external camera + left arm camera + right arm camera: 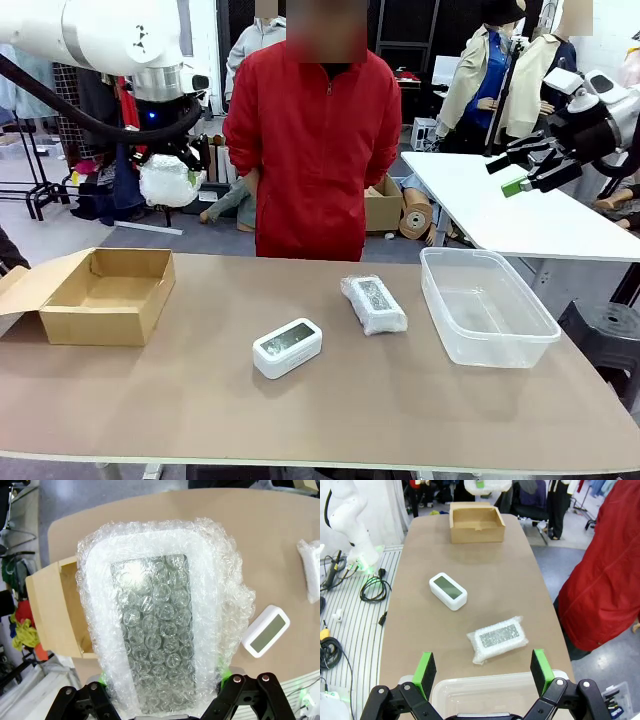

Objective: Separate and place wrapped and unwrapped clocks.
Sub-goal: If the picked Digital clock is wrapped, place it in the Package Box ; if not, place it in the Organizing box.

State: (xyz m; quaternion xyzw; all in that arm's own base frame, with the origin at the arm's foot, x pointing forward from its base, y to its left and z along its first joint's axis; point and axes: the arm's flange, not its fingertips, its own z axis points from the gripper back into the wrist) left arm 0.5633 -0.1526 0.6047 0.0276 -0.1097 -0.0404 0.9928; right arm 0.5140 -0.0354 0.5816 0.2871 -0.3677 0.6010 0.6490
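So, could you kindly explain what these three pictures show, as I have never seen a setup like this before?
Two white robot arms stand at a table, facing a person in red. One picture looks across the table from between the arms; the other two come from a camera on each wrist. The left gripper is shut on a bubble-wrapped clock, high up near the cardboard box. The right gripper hovers open and empty, up near the clear tub. On the table lie a bare white clock and a second wrapped clock.

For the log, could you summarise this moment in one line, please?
left gripper: holds wrapped clock aloft; right gripper: open; white clock: table
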